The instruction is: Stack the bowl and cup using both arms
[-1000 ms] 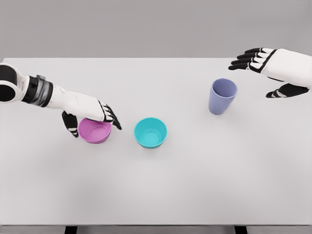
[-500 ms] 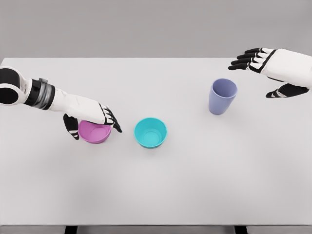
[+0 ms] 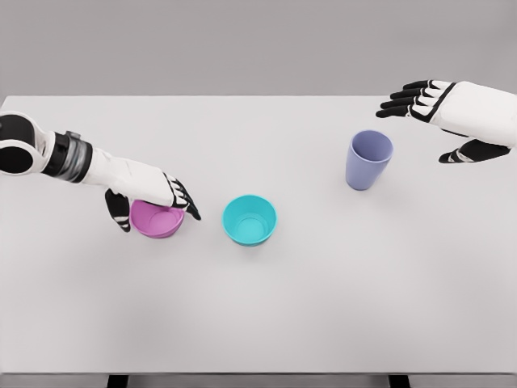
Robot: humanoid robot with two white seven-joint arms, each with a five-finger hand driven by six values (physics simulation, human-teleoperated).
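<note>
Spanning a grey room, white table (image 3: 323, 307), left hand (image 3: 149, 194) fingers open around pink bowl (image 3: 156, 220), right hand (image 3: 440, 113) fingers spread

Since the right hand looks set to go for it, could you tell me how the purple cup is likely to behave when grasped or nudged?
The purple cup stands upright, taller than it is wide and narrower at the base, so a sideways nudge could probably tip it. Its walls look thin and smooth, so it is likely light and perhaps slippery. On its side, it would likely roll in a curve.
</note>
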